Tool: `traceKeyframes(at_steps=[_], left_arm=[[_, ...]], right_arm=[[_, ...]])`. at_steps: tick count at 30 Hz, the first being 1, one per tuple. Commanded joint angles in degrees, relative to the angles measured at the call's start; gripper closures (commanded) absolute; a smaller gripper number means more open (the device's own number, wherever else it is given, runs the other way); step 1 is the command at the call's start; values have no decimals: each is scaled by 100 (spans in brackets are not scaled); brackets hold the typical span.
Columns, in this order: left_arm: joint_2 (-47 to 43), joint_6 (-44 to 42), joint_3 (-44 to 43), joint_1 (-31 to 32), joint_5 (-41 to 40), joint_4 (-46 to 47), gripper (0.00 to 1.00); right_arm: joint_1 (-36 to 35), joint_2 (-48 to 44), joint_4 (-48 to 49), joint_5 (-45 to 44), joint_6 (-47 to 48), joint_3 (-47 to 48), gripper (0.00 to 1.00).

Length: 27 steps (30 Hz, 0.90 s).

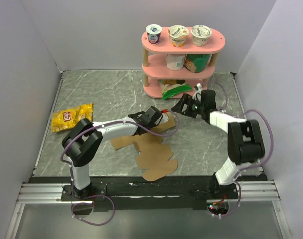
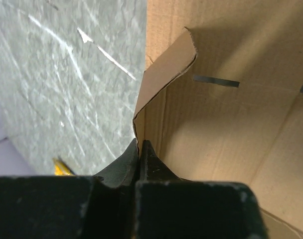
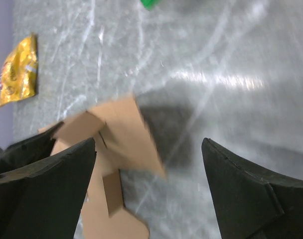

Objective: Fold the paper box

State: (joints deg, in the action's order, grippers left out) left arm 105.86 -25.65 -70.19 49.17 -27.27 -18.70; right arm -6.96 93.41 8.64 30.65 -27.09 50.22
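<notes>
On worktop (image 1: 101, 94), centre: paper box (image 1: 154, 149) mostly flat sheet. A few flaps raised, left jaws pinched on one's edge. Right jaws wide, hovering near sheet's far corner, holding nothing. Step: first fold-up. Next likely needs right jaws steadying neighbouring flap.

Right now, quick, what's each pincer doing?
The left pincer is closed, pinching a raised flap of the paper box.
The right pincer is open, holding nothing.

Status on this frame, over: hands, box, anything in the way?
Left hand shut on a raised flap of the paper box. Right hand open, holding nothing, near that flap. Rest of sheet lies mostly flat, some other parts raised. Yellow snack bag well clear.
</notes>
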Motion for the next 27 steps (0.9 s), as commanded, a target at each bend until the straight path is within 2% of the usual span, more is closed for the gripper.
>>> traceKeyframes(at_steps=[1,9,14,17,18,21,23,27], left_arm=[[-198,244,-126,14,537,-2,99],[-285,359,-126,-13,767,50,99],[-303,385,-143,-13,916,-20,99],[-268,420,-196,-21,925,-81,99],[-285,420,-214,-21,960,-81,99],[-268,420,-267,-21,1021,-213,99],[-242,464,-311,-30,1092,-309,99],[-93,508,-468,-21,1153,-529,99]], right_arm=[[-24,722,-319,880,450,840,9],[-148,951,-320,1496,609,533,9],[-182,987,242,2322,451,261,15],[-288,820,-115,1991,731,182,22],[-367,750,-161,1893,810,155,33],[-490,513,-57,1742,916,-11,53],[-630,320,-73,1472,1021,-99,59],[-1113,-487,-179,813,1311,-380,59]])
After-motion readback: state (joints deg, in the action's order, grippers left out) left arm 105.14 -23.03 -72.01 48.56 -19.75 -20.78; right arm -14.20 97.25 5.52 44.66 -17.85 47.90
